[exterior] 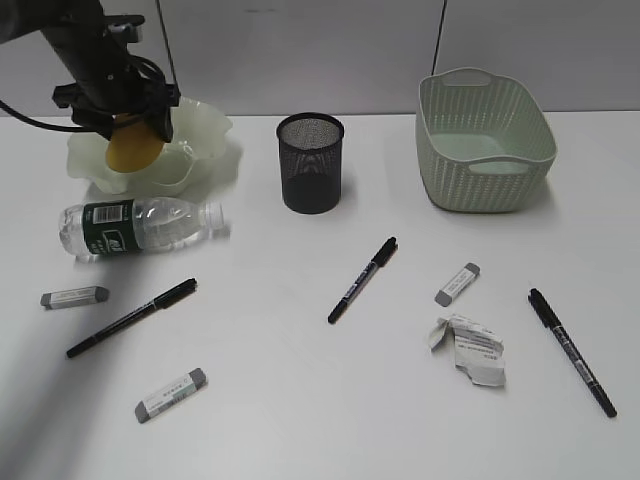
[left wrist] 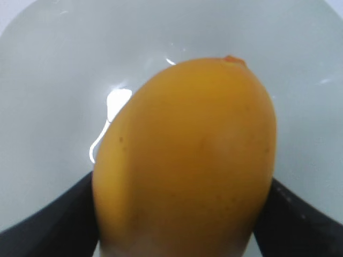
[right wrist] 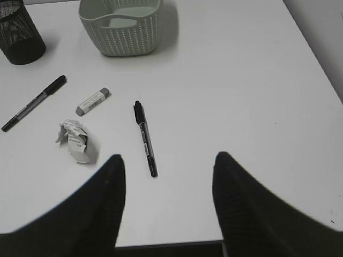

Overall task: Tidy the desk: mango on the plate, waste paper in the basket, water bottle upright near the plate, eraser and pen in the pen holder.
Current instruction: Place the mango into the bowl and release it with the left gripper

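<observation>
The smooth yellow-orange oblong mango (left wrist: 185,160) has a small redder spot at its tip, at one o'clock in the left wrist view, against the pale translucent green ruffled plate (exterior: 205,135). The black wire-mesh cylindrical pen holder (exterior: 311,162) shows a fine grid pattern. At two o'clock on the plain white desk (exterior: 300,400), the pale sage-green plastic basket (exterior: 484,140) carries a woven-look texture. The clear plastic water bottle (exterior: 140,227) wears a dark green label with white print (too small to read). The crumpled white waste paper (exterior: 470,348) bears grey printed marks.
</observation>
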You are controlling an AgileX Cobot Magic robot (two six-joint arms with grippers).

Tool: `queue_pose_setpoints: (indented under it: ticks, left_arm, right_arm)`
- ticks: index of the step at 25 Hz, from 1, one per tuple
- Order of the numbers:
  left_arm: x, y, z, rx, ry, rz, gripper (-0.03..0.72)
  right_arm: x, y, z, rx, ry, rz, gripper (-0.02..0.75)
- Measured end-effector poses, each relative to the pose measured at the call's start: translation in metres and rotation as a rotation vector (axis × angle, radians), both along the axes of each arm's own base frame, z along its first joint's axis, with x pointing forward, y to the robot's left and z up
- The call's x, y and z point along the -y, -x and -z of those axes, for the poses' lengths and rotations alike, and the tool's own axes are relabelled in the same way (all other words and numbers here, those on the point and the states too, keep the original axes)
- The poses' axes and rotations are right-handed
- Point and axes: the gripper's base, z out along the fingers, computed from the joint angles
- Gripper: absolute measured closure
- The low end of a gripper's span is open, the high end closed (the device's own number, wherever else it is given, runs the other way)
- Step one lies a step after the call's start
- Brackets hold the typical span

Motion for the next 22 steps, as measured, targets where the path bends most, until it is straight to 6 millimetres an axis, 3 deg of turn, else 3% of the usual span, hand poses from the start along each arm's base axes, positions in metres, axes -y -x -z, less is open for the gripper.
queue_pose_setpoints:
  ticks: [8, 13, 22]
  left_arm:
    - [-0.0007, -0.0010, -0.0004, 0.012, -0.009, 0.001, 0.076]
    - [-0.0005, -0.0014, -0.0006, 0.017, -0.006, 0.000, 0.015]
    - [0.0031, 0.0061, -0.0061, -0.039, -0.006, 0.005, 0.013]
  right_arm:
    - [0.0000, 0.0000, 0.0000, 0.000, 0.000, 0.000, 0.314]
    - [0.0000, 0.0000, 0.0000, 0.000, 0.000, 0.000, 0.314]
    - [0.0000, 0.0000, 0.0000, 0.000, 0.000, 0.000, 0.314]
